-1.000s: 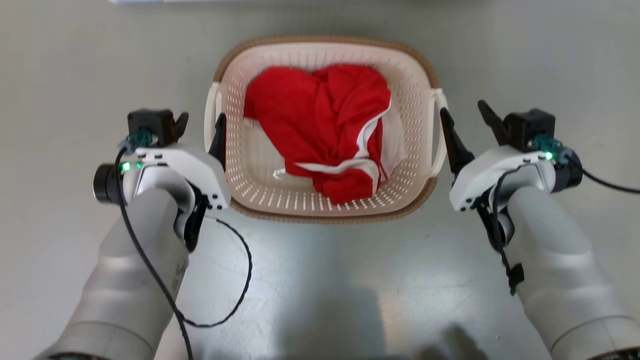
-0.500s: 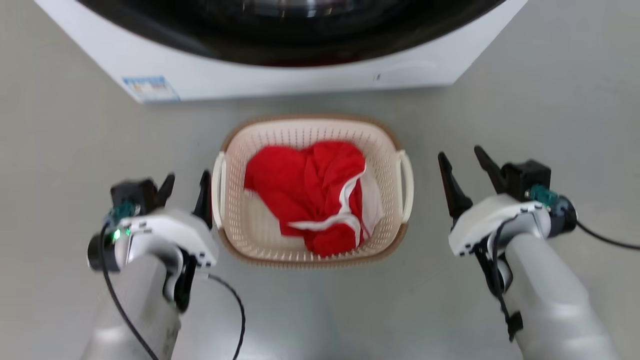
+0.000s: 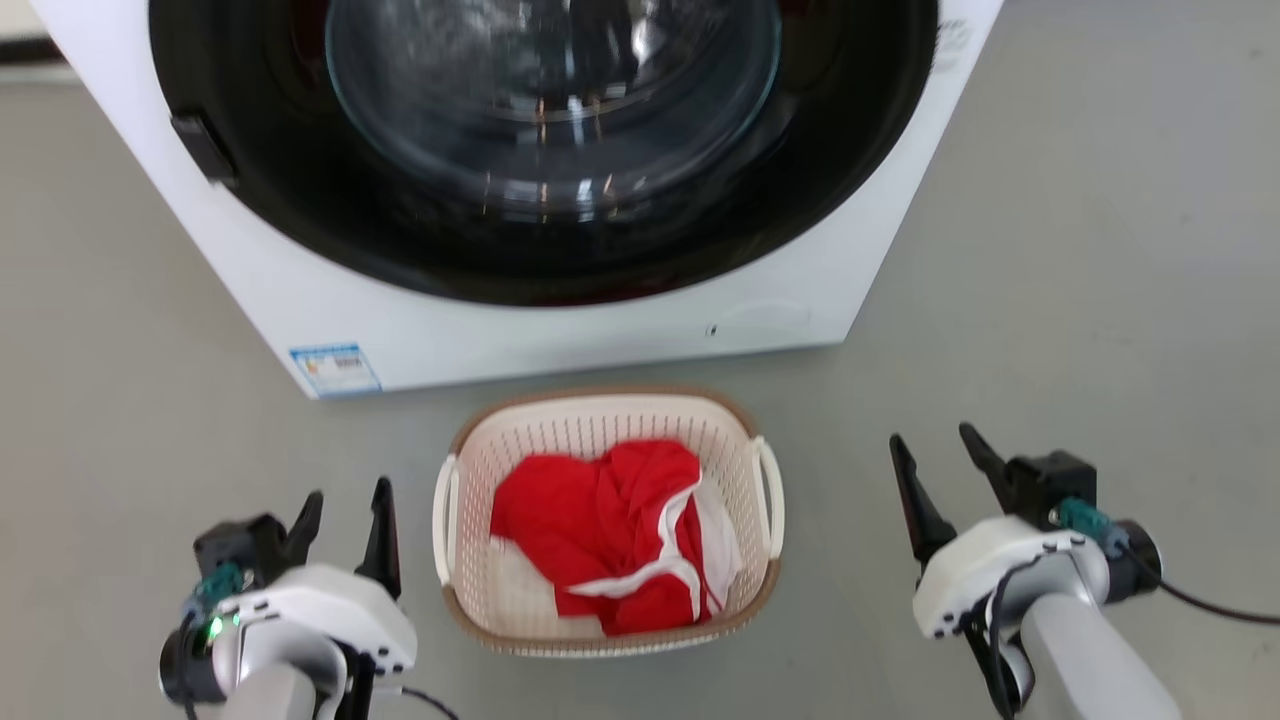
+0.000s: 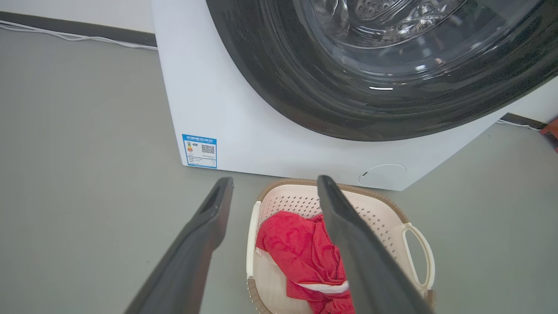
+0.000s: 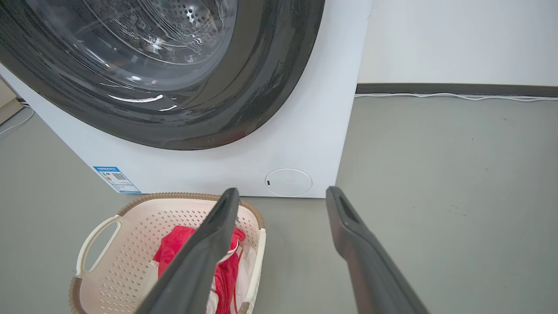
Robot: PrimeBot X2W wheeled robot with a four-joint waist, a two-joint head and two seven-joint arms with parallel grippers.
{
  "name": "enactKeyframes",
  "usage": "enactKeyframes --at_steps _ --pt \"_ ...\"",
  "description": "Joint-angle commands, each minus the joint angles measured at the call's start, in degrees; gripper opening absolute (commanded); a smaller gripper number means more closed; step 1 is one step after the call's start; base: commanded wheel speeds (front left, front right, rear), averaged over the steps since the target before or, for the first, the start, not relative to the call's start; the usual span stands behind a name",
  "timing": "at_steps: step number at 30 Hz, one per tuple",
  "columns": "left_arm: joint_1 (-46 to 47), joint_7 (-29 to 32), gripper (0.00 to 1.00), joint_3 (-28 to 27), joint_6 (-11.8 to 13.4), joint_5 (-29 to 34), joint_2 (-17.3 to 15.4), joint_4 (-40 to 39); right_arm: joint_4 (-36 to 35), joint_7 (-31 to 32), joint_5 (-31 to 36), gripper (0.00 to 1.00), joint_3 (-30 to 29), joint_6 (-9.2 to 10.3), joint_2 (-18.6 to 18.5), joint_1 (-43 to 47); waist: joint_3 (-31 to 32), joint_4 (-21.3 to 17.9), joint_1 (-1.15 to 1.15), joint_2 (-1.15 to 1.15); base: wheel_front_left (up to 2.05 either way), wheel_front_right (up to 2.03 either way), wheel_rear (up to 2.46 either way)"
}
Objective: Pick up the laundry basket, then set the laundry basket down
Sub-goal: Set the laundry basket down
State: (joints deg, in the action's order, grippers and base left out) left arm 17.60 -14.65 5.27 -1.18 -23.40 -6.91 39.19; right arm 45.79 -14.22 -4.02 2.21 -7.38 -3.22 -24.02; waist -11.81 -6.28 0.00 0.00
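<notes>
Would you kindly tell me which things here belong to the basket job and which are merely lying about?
For the job:
- laundry basket, held by neither tool
- left tool, open, beside the basket
- right tool, open, clear of the basket

Just about:
- washing machine, behind the basket
- red garment, inside the basket
- blue label, on the machine
- white cable, far off

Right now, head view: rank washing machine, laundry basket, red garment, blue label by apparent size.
1. washing machine, though cropped by the frame
2. laundry basket
3. red garment inside it
4. blue label on the machine
</notes>
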Motion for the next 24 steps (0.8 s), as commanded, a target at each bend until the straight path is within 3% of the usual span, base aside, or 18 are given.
enactKeyframes --at_steps 1,13,24 --pt "-0.8 -0.3 1.00 -2.3 0.1 0.7 -0.8 -2.0 -1.7 -0.8 0.8 1.00 1.3 -0.11 0.3 1.1 2.8 -0.9 0.00 0.00 0.00 0.00 0.00" --pt "-9.2 -0.3 1.00 -7.0 -0.1 1.6 1.3 -9.4 -7.2 -0.8 2.1 1.00 2.2 -0.11 0.3 8.3 8.5 -1.1 0.00 0.00 0.00 0.00 0.00" --pt "-13.7 -0.3 1.00 -6.8 0.8 1.7 2.7 -14.1 -9.2 -0.8 1.3 1.00 3.4 -0.11 0.3 10.1 12.0 -1.1 0.00 0.00 0.00 0.00 0.00"
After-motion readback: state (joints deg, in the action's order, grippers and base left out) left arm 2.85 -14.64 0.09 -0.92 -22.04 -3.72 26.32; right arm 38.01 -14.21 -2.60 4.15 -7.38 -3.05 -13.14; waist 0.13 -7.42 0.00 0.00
